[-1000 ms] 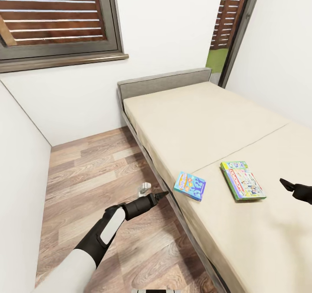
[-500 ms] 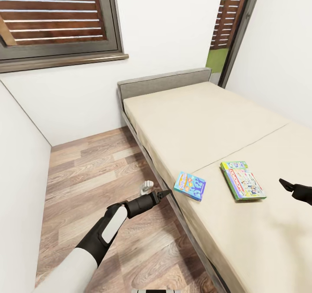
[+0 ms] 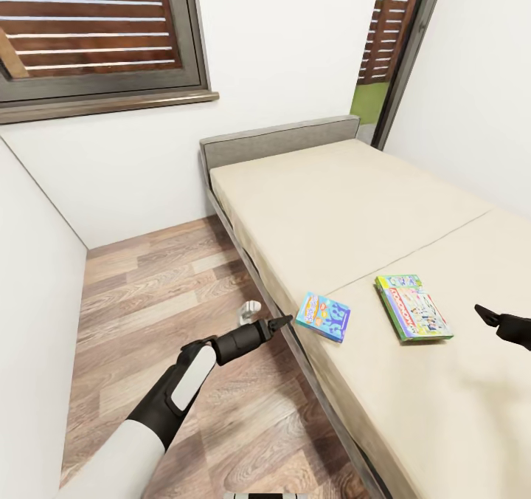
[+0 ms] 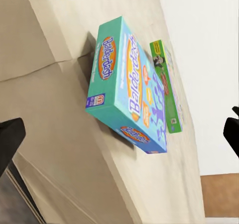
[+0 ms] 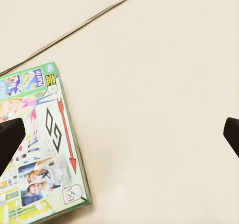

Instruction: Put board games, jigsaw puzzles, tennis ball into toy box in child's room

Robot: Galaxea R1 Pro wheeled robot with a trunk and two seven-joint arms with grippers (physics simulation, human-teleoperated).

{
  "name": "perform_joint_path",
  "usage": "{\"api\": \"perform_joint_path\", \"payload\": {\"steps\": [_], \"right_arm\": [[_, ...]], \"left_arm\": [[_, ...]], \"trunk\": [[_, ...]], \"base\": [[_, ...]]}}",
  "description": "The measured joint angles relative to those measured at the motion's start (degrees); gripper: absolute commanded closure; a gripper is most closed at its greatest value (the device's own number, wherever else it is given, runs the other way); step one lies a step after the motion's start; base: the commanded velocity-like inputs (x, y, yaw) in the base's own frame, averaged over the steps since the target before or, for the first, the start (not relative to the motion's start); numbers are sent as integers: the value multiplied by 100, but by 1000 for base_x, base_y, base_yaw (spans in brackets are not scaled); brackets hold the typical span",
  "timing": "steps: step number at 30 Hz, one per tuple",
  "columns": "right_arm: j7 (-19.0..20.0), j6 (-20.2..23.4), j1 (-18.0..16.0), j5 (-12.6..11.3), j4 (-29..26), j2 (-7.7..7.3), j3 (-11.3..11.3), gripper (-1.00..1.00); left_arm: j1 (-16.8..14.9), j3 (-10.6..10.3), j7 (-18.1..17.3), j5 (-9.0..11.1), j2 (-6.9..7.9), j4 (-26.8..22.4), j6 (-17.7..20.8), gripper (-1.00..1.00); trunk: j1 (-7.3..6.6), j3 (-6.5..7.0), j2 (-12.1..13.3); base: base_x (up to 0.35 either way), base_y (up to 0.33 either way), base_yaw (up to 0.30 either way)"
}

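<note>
Beige bed bore two games. Left gripper, fingers apart, just beside blue box, nearer arm. Right gripper, apart, beside green box.

Teal-blue board game, green-edged board game, beige bed, brown wood-grain floor.

The left arm has a white, smooth upper part near the shoulder. Lower down it becomes black, with a long white panel set into the black forearm. The wrist is a black cylinder. The left gripper is black and ends in thin pointed fingers. The right gripper is also black, with the same pointed shape.
</note>
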Motion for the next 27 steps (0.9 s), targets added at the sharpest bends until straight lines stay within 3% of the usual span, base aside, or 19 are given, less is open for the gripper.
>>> {"api": "perform_joint_path", "payload": {"steps": [27], "right_arm": [[15, -2, 2, 0, -2, 12, 0, -100]], "left_arm": [[-1, 61, 18, -8, 60, -264, 33, -100]], "trunk": [[0, 0, 0]], "base": [[0, 0, 0]]}}
